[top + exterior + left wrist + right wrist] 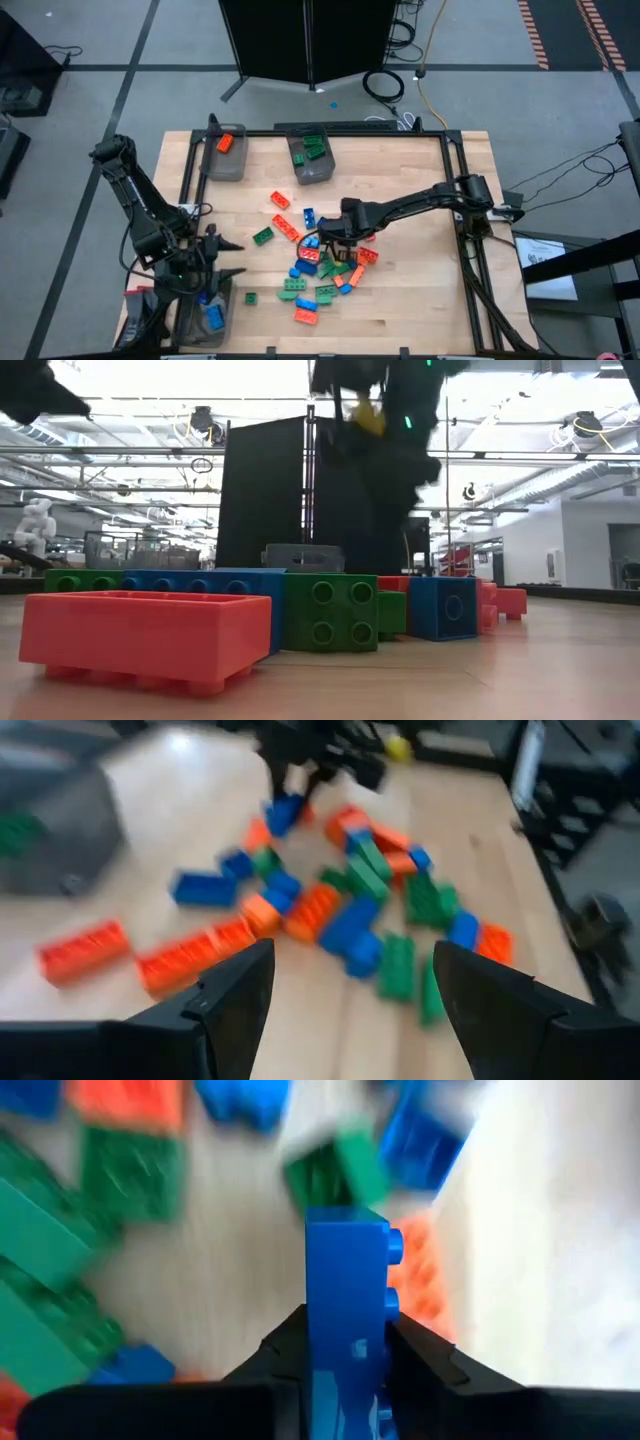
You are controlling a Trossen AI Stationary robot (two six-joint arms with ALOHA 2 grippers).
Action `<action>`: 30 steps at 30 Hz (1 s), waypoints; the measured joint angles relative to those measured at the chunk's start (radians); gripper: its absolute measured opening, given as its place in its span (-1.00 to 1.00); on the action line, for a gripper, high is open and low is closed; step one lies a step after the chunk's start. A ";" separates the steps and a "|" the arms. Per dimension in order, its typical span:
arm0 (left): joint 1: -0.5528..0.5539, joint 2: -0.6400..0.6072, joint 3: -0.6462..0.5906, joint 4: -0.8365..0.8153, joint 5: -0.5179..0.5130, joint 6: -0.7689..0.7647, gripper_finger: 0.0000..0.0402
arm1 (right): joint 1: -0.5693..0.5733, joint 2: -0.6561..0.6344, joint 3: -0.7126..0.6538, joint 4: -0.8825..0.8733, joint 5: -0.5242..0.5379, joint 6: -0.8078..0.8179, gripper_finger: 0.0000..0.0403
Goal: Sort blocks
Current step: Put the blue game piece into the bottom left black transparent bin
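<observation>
A small blue studded plastic brick (347, 1315) is clamped upright in the right gripper (322, 240), over the heap of blocks (325, 270); the blue-filled dark translucent bin (212, 315) lies nearer the empty, wide-open left gripper (222, 258).

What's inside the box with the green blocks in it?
The bin at the table's far edge holds a few green blocks. Its walls are dark, so anything lying beneath those blocks cannot be seen. No other colour shows inside.
</observation>
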 joint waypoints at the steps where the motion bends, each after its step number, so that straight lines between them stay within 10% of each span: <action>1: 0.000 0.000 0.000 0.000 -0.041 0.007 0.35 | 0.006 -0.011 0.020 0.019 0.026 -0.022 -0.63; 11: 0.000 0.000 0.000 0.011 -0.571 0.179 0.35 | 0.106 -0.164 0.078 0.654 0.098 -0.450 -0.63; 21: 0.013 0.004 0.000 0.195 -0.580 0.318 0.35 | 0.129 -0.160 0.078 0.902 -0.011 -0.657 -0.63; 24: 0.007 0.003 0.000 0.401 -0.443 0.538 0.35 | 0.125 -0.158 0.077 0.891 -0.010 -0.656 -0.63; 30: 0.034 0.000 0.001 0.881 0.156 1.117 0.35 | 0.128 -0.158 0.077 0.896 -0.015 -0.649 -0.63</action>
